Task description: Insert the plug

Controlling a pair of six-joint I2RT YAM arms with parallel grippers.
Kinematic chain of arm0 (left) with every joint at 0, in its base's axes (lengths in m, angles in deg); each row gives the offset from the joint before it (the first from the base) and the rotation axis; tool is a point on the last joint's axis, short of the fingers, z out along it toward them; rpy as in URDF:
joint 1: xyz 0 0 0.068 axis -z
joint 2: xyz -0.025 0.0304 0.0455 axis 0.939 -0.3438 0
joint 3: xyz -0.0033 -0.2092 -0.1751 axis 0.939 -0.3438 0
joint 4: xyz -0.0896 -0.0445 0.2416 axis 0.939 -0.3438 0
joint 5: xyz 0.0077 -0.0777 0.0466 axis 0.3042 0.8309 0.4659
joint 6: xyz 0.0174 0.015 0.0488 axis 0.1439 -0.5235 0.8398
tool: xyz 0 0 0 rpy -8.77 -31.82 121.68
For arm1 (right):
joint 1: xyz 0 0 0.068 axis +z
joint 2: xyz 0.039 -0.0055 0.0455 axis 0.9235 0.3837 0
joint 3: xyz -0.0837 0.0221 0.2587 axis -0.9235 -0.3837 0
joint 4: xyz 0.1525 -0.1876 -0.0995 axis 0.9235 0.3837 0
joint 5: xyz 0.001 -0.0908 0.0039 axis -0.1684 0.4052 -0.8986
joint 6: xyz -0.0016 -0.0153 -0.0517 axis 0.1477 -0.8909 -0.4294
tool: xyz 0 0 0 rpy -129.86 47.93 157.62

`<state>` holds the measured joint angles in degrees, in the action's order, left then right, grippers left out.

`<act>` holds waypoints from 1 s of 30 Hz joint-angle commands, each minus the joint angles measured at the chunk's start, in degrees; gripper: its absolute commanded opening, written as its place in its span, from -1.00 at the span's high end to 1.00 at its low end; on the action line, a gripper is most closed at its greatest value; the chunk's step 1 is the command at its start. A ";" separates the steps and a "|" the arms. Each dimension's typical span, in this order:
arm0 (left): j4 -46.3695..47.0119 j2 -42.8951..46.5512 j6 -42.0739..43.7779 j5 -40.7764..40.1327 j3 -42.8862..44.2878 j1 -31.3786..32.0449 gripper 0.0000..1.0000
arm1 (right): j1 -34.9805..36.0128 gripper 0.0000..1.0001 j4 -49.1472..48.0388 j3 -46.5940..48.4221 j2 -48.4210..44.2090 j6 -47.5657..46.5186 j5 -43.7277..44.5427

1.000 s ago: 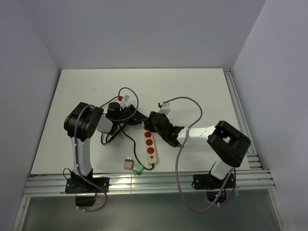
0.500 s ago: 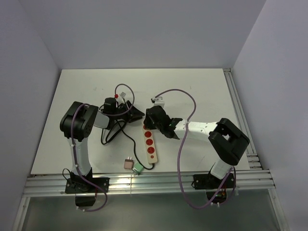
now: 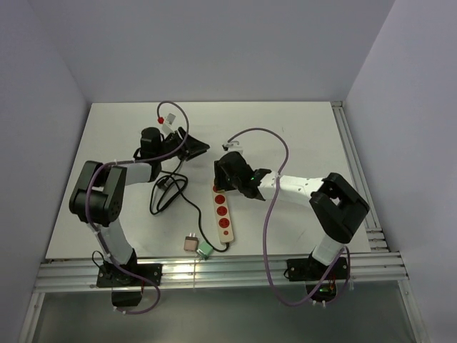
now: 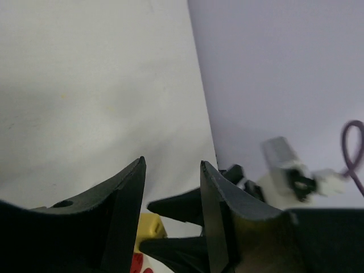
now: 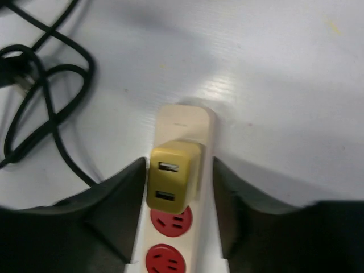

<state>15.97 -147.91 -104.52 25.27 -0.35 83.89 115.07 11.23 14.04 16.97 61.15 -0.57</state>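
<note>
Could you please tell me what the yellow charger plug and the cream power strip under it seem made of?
Yellow boxy charger plug: probably moulded plastic, matte, uniform colour, rounded edges. Cream power strip: likely plastic too, smooth, faint sheen.

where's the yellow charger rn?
Right wrist view, centre: the yellow charger sits on the far end of the power strip, above the red outlets, flanked by the fingers of the right gripper.
</note>
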 commanded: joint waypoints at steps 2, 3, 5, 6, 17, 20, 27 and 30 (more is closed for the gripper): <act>-3.66 10.20 0.92 -2.67 -1.40 -0.20 0.02 | -2.11 -0.28 9.68 3.21 0.83 -5.00 1.37; -4.73 13.43 1.71 -4.51 -2.63 -0.20 0.02 | -2.20 -0.38 10.81 4.10 0.65 -5.53 1.37; -8.77 16.88 2.76 -6.71 -3.87 -0.20 -0.01 | -2.55 -0.45 12.39 6.47 -0.40 -6.14 1.45; -10.61 20.46 4.25 -7.77 -5.18 -0.20 -0.03 | -2.55 -0.50 13.10 7.26 -0.84 -6.49 1.98; -40.76 44.57 12.70 -25.00 -13.45 0.33 -0.04 | 1.75 -0.50 26.90 8.07 -16.04 0.70 4.35; -51.29 49.83 18.04 -29.28 -14.24 4.34 0.01 | 3.78 -0.47 33.12 6.31 -20.34 6.84 4.62; -61.43 61.79 13.77 -42.99 -20.12 22.09 -0.03 | 3.78 -0.46 34.20 -1.42 -34.41 9.93 1.28; -62.22 60.76 9.37 -43.37 -20.57 29.85 0.01 | 3.69 -0.45 34.20 -4.85 -40.46 10.64 1.54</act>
<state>-43.26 -86.67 -91.56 -13.22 -20.54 108.92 118.92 44.34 10.98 -19.03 69.50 1.01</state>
